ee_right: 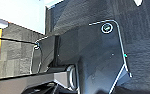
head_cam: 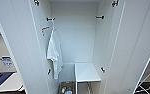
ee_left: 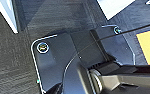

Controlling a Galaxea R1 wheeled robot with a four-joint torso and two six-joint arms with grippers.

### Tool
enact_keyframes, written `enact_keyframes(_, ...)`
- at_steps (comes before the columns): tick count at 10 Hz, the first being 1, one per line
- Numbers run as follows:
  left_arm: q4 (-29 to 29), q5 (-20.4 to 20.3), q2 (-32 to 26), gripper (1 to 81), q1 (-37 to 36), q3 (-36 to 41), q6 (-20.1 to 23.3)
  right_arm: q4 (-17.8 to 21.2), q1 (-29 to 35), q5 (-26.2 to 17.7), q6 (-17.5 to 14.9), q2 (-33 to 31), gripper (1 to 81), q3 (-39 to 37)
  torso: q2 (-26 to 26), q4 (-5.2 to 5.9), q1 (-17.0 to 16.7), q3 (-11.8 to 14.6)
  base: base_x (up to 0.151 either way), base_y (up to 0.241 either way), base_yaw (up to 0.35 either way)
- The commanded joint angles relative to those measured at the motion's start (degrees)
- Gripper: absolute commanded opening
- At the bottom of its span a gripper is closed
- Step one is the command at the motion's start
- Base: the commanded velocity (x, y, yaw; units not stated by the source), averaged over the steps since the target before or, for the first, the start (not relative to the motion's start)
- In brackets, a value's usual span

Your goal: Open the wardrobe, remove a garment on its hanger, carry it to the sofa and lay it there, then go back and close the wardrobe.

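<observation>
Hands' opening indiscernible; wardrobe (head_cam: 131, 50) open, white shirt (head_cam: 54, 53) hanging.

The white wardrobe (head_cam: 76, 37) stands with both doors swung wide open, black hooks on its inner walls

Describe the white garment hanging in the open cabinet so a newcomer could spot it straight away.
Look at the tall white wardrobe standing open in the head view. On its left inner wall, a white shirt hangs from an upper black hook, drooping toward the floor. It is the only cloth item inside; the white shelf at lower right is flat and rigid.
</observation>
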Motion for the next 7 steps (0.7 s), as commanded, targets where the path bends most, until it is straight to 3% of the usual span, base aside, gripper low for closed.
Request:
enact_keyframes(1, -1.23, -13.85, -20.62, 81.1, -0.23, 14.08, -7.84, 1.18, 5.27, 7.03, 3.37, -11.49, 81.1, 6.49, 0.00, 0.00, 0.00, 0.00, 0.000, 0.000, 0.000)
enact_keyframes(2, -1.23, -17.27, -24.73, 81.1, -0.23, 15.04, -11.78, 1.44, 6.77, 9.31, 5.99, -14.81, 81.1, 6.13, 0.00, 0.00, 0.00, 0.00, 0.000, 0.000, 0.000)
enact_keyframes(4, -1.14, -19.83, -31.08, 81.1, -0.33, 15.22, -18.21, 1.36, 9.32, 11.41, 10.55, -20.69, 81.1, 5.71, 0.00, 0.00, 0.00, 0.00, 0.000, 0.000, 0.000)
enact_keyframes(6, -0.79, -24.66, -37.38, 81.1, -1.20, 14.78, -27.06, 1.36, 12.66, 13.44, 17.93, -23.53, 81.1, 1.16, 0.00, 0.00, 0.00, 0.00, 0.000, 0.000, 0.000)
enact_keyframes(7, -0.70, -24.66, -39.25, 81.1, -2.86, 13.99, -29.91, 1.44, 14.50, 14.33, 20.43, -23.71, 81.1, -1.78, 0.00, 0.00, 0.00, 0.00, 0.000, 0.000, 0.000)
